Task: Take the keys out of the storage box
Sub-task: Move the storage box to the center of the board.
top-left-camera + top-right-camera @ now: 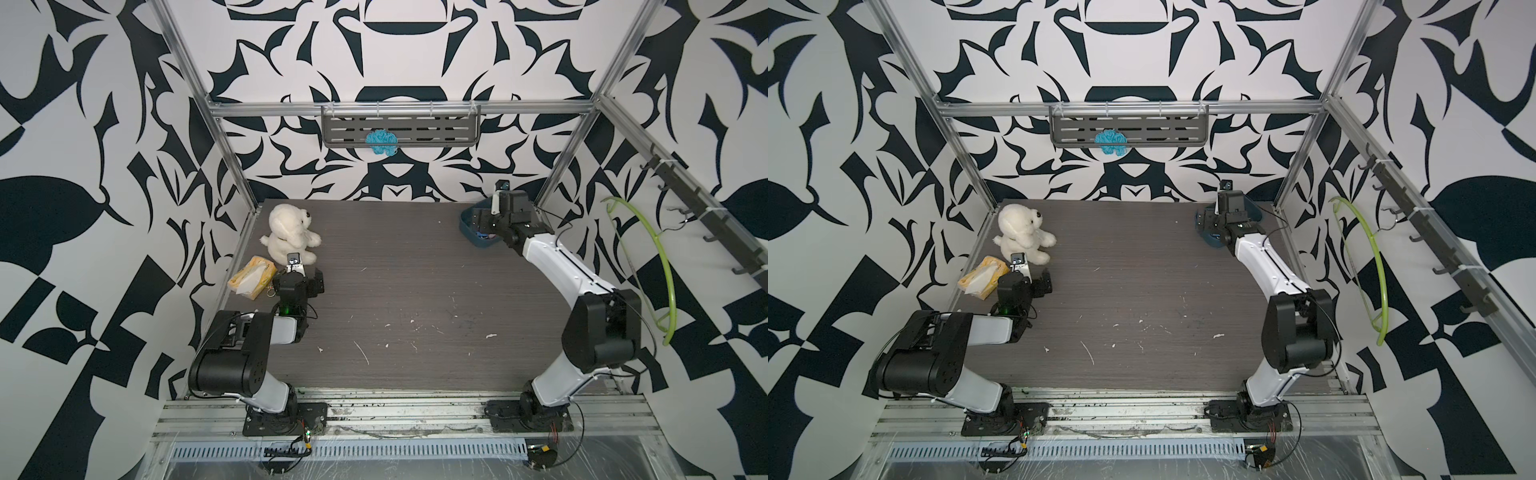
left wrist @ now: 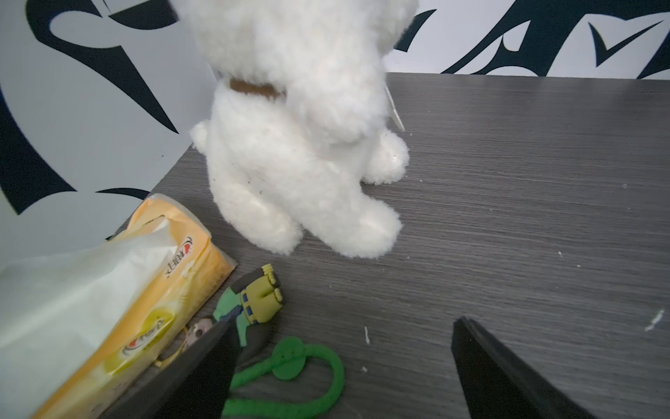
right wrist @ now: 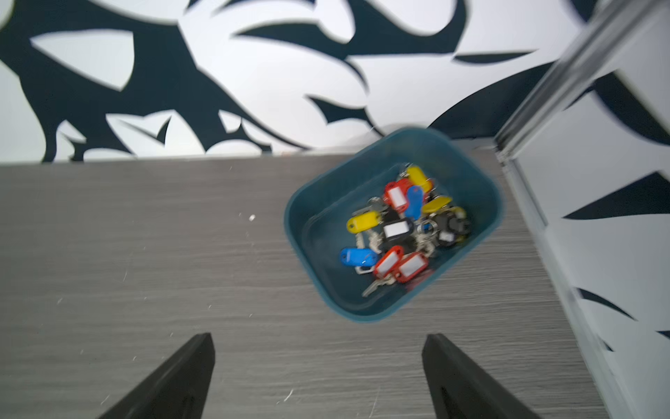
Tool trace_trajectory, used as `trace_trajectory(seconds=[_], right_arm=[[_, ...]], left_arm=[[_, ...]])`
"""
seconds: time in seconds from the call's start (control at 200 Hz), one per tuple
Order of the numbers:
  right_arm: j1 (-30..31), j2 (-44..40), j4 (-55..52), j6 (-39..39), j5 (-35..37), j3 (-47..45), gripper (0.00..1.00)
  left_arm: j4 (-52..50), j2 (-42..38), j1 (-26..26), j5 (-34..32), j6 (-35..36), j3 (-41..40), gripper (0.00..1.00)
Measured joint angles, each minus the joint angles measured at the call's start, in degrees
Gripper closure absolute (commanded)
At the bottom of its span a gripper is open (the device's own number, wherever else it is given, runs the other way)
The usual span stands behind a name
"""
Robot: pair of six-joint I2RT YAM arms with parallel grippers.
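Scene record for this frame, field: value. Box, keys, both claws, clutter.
storage box: upright, far right corner of the table
keys: piled inside the box, red, yellow, blue and black tags; none seen on the table
right claw: open, empty, close to the box
left claw: open, empty, beside the green keychain
clutter: tissue packet and white plush toy, left side

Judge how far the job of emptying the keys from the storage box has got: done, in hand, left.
Done: nothing; the keys lie in the teal storage box. In hand: the right gripper, open and empty, hovers by the box; the left gripper is open near the tissue packet. Left: lifting every key out.
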Motion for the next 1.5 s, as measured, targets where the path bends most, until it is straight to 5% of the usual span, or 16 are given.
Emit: trace_trajectory(seconds=[0.29, 0.53, 1.075, 1.4, 1.5], right_arm=[[1.1, 21.7, -17.2, -5.8, -3.7, 22.2, 0.18], [-0.7, 29.6, -22.5, -7.0, -3.6, 33.6, 0.18], [-2.6, 37.6, -25.9, -7.1, -2.8, 40.1, 0.31], [-1.9, 37.7, -25.9, -7.4, -3.1, 38.1, 0.60], [-1.1, 37.7, -25.9, -8.2, -2.5, 37.4, 0.77]], left_arm=[[-0.7, -0.1, 0.0, -1.0, -0.2, 0.0, 0.01], [-0.7, -0.1, 0.0, -1.0, -0.2, 0.0, 0.01], [-1.1, -0.1, 0.2, -1.0, -0.2, 0.0, 0.01], [-1.1, -0.1, 0.4, -1.0, -0.4, 0.0, 0.01], [-1.1, -0.1, 0.4, -1.0, -0.4, 0.1, 0.01]])
